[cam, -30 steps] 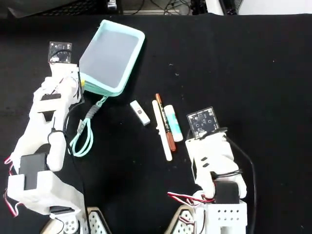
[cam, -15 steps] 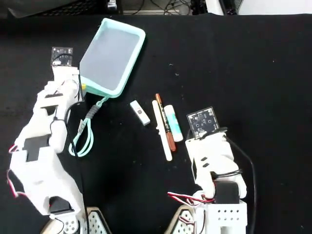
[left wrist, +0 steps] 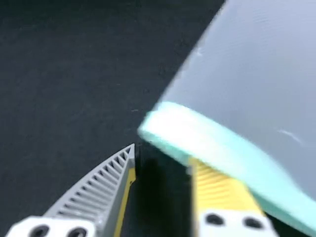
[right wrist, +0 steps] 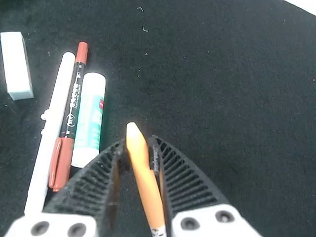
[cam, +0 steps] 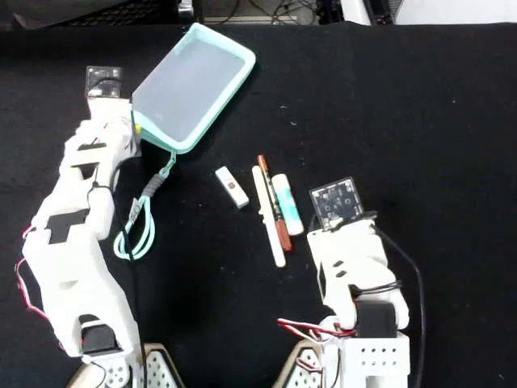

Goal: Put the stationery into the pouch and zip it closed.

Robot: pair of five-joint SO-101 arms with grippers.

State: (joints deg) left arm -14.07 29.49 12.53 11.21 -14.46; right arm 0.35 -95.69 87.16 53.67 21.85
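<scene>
The left claw [left wrist: 160, 158] is closing on a corner of the pouch [cam: 190, 85]; the right claw [right wrist: 138, 142] is clamping an orange pen [right wrist: 144, 175], with the glue stick [right wrist: 89, 118] lying just beside it.

Table [cam: 420, 121] holds eraser [cam: 232, 187] and (side by side) pen [cam: 268, 217], marker [cam: 273, 202], glue stick [cam: 287, 204].

The tabletop [cam: 420, 121] is black. The pouch [cam: 190, 85] has a mint-green rim around a pale grey face. The eraser [right wrist: 15, 64] and pen [right wrist: 49, 133] are white, the marker [right wrist: 70, 116] black with brown-red ends, the glue stick [right wrist: 89, 118] white and teal. The left tool [left wrist: 160, 153] is ribbed grey and yellow; the right tool [right wrist: 137, 141], ribbed black, clasps a pale-tipped orange stick [right wrist: 145, 182].
</scene>
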